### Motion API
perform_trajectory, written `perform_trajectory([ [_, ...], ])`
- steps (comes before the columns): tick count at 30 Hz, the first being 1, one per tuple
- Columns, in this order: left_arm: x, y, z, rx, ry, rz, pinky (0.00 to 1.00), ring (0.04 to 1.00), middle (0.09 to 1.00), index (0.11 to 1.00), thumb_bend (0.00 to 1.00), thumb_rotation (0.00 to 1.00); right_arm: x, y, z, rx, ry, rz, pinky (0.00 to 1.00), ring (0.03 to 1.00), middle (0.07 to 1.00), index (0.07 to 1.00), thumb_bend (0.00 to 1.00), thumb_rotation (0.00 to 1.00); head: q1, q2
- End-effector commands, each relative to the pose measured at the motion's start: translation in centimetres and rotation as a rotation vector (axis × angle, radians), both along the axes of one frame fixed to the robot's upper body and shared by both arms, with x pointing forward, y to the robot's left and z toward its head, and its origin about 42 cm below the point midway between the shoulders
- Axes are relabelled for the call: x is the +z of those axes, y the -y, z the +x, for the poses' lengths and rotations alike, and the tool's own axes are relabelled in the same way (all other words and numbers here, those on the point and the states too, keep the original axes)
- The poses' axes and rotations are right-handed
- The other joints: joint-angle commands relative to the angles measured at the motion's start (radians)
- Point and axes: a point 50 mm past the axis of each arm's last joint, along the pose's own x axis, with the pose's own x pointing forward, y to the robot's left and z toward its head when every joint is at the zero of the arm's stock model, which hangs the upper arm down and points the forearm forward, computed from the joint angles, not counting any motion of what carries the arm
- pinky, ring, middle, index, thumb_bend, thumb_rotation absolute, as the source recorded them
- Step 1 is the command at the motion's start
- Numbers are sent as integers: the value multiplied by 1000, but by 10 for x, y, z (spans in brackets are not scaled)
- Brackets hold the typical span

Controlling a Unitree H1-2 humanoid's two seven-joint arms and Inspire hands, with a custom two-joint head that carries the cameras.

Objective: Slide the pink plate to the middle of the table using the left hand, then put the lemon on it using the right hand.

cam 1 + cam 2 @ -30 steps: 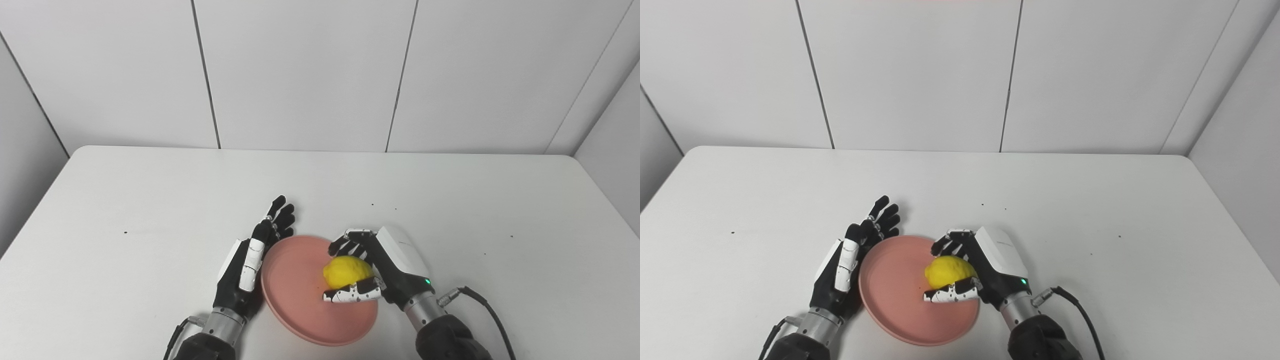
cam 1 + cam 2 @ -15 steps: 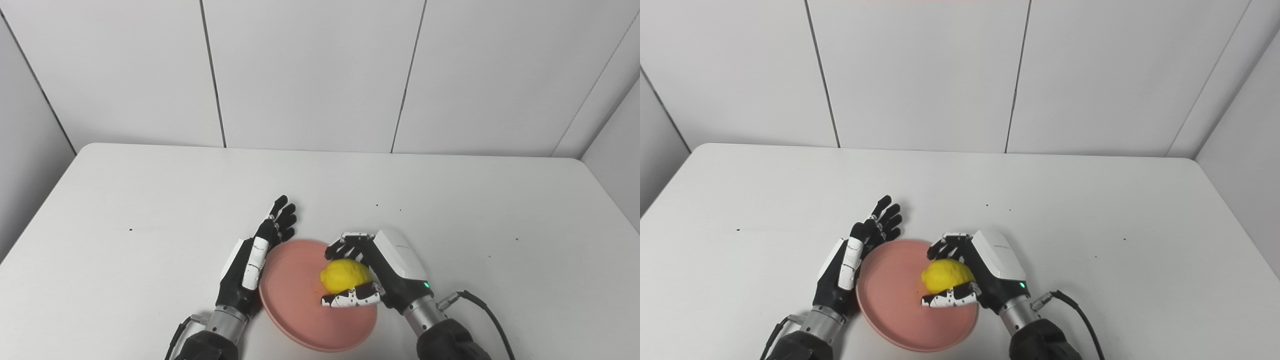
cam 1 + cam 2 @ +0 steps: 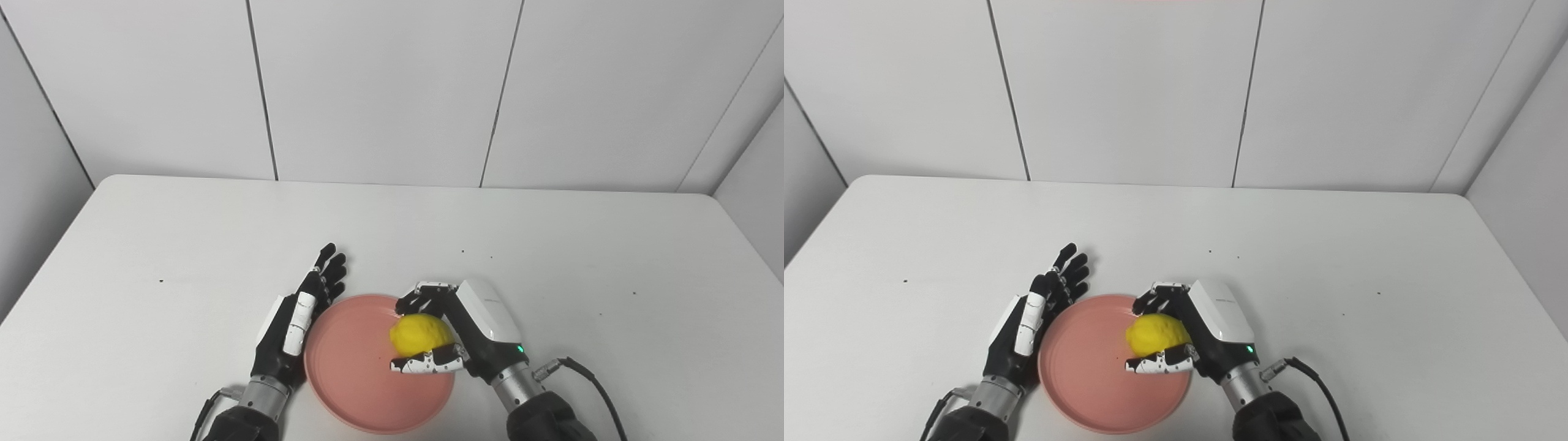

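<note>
Right eye view: lemon (image 3: 1156, 335) (unlabelled) in right hand (image 3: 1206, 334)

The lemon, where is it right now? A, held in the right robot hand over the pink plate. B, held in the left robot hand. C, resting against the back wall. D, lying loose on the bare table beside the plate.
A: the right robot hand has fingers and thumb closed around the lemon above the pink plate, while the left robot hand is open beside the plate's rim.
</note>
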Motion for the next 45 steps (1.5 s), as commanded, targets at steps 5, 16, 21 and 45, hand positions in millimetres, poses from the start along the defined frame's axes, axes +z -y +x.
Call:
perform_trajectory([
  [5, 15, -1, 9, -8, 81, -16, 973, 978, 975, 966, 849, 962, 30, -4, 0, 16, 143, 51, 439, 457, 451, 516, 519, 0, -1, -4],
  [16, 15, -6, 11, 13, 90, -6, 976, 978, 974, 973, 827, 984, 41, -9, -5, 35, 216, 89, 435, 447, 456, 517, 519, 0, -1, -6],
  [21, 16, -7, 10, 23, 95, 8, 984, 984, 976, 973, 829, 999, 39, -14, -9, 66, 208, 101, 432, 452, 452, 522, 518, 0, 11, -6],
  [45, 29, -6, 5, 63, 84, -3, 997, 996, 995, 987, 821, 974, 29, -21, -12, 190, 101, 28, 365, 417, 448, 531, 517, 0, 156, 69],
])
